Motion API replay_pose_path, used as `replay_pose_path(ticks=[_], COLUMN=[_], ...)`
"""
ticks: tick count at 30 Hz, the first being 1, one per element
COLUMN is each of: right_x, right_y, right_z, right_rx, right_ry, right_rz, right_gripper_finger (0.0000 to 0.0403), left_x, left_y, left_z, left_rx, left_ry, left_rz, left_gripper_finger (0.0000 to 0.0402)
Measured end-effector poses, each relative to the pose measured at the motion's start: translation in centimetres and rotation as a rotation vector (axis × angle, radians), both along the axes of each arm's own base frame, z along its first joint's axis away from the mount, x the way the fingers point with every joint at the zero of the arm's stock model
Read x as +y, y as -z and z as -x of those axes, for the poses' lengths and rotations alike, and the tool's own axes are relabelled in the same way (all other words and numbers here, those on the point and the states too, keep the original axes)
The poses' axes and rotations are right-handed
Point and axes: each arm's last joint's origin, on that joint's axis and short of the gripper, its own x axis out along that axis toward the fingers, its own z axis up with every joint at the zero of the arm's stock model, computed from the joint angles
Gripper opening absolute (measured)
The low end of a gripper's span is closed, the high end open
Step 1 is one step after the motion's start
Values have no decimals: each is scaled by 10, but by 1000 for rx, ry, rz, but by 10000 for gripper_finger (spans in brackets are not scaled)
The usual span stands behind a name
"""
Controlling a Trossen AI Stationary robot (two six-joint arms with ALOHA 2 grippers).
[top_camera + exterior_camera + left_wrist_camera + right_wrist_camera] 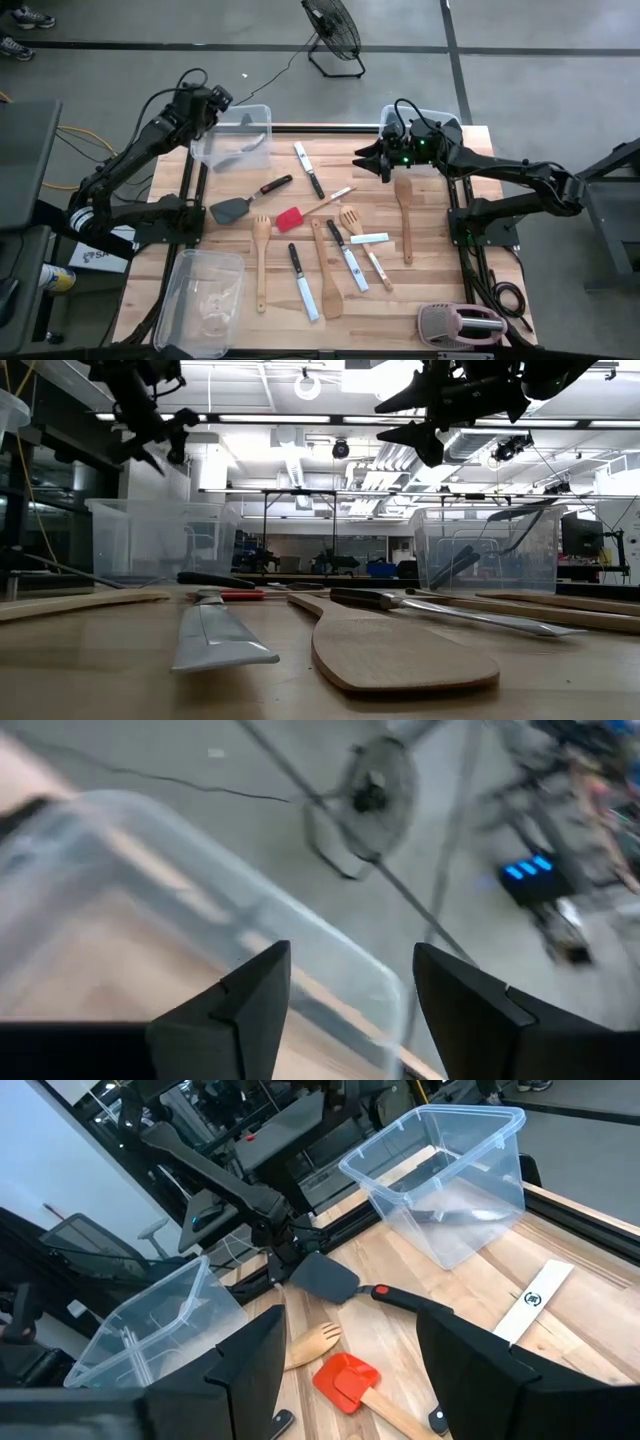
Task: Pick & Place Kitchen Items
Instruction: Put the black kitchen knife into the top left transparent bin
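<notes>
Counter [420, 290]: pale wooden planks with visible grain, carrying the loose utensils in its middle.
Left claw [222, 97]: raised above the far-left bin, two dark wedge-shaped fingers [230, 1010] spread apart, nothing between them.
Right claw [366, 160]: hovers over the far side of the counter beside the far-right bin, its dark angular fingers [480, 1370] parted and bare.
Far-left bin [262, 112]: clear, thin-walled plastic with rounded corners; a grey utensil lies inside it.
Far-right bin [445, 116]: same clear plastic, partly covered by the right arm.
Near-left bin [180, 300]: clear plastic at the counter's near-left corner.
Grey spatula [232, 210]: flat, dark, squarish blade on a black handle with a red band, lying left of centre.
Red spatula [290, 219]: small, glossy red head on a light wooden stem, just beside the grey one.
Wooden spoons [261, 260]: smooth light wood, long and slim; one lies near the red spatula, another broad-headed one [404, 190] lies near the right claw.
Forked turner [351, 218]: light wood with slotted tines, centre of the counter.
Knives [303, 288]: black handles, flat white blades, scattered among the wooden pieces; one [305, 165] lies toward the far side.
Toaster [460, 325]: pink and grey, rounded, at the near-right edge.
</notes>
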Motion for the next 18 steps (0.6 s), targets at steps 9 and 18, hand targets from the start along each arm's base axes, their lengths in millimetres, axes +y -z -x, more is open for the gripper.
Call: replay_pose_path(ticks=[9,18], right_x=[0,0], right_y=[4,4], right_z=[1,1], right_rx=[35,39], right_ry=[0,0], right_rz=[-18,-29], right_gripper_finger=[217,217], left_x=[-2,-23], left_y=[-22,-18], left_z=[-22,-45], left_rx=[87,141], left_ry=[437,670], left_rz=[-264,-274], left_gripper_finger=[209,209])
